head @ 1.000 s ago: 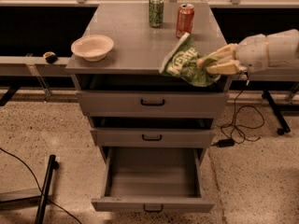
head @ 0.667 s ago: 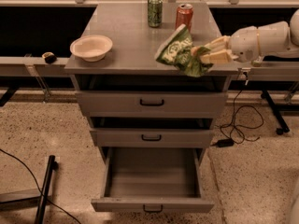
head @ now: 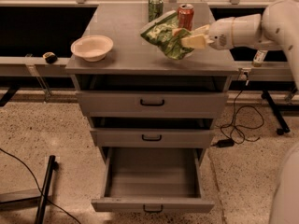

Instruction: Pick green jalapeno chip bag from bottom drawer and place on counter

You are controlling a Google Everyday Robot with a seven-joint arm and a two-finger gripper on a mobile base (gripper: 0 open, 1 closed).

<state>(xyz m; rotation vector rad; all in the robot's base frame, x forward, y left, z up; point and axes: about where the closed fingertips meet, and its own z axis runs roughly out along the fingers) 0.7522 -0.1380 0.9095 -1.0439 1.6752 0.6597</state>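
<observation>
Currently the pincer is clamped on the green jalapeno chip bag, holding it over the table at 1 o'clock. At 6 o'clock the bottom drawer stands open.

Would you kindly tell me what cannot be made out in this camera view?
Camera view:
- Green jalapeno chip bag, gripped by the gripper over the counter, right side: resting or lifted, unclear.
- Red can: lower part hidden by the bag.
- Bottom drawer: near inside hidden by its front panel.
</observation>
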